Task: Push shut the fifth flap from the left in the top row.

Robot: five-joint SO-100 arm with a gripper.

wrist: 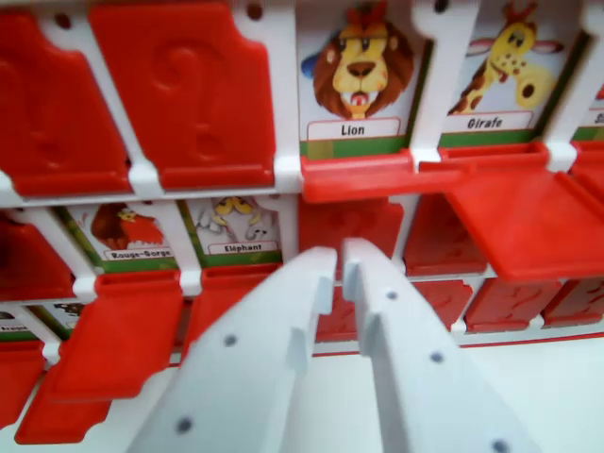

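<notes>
Your claw (338, 257) comes up from the bottom of the wrist view, its two white fingers (274, 349) tapering to tips that stand only a narrow gap apart, with nothing between them. The tips sit in front of the board's (288, 94) middle row, just below the open flap under the Lion card (355, 71).

In the top row you see two red flaps standing closed: one (52, 94) at the wrist view's left edge and the next (184, 90) beside it, both showing a raised question mark. To the right of these the Lion card is uncovered, and its flap (373, 175) lies folded down and forward, a red ledge just above your claw tips. Further to the wrist view's right the Girafe card (505, 66) is also uncovered, and its flap (524, 222) hangs open, tilted towards the camera. You cannot count from this view which flap is fifth from the left, since the row runs off both edges.

In the middle row the Rouge-Gorge card (127, 231) and the Eléphant card (236, 226) are showing, with their flaps (118, 326) dropped open below them. Behind and to the right of your claw, the middle-row flaps (354, 226) stand closed. Below them a further row of red flaps (510, 302) is partly visible, and the pale bench (566, 387) shows at lower right.

The claw tips appear near the Lion flap's front edge, but you cannot tell whether they touch it.
</notes>
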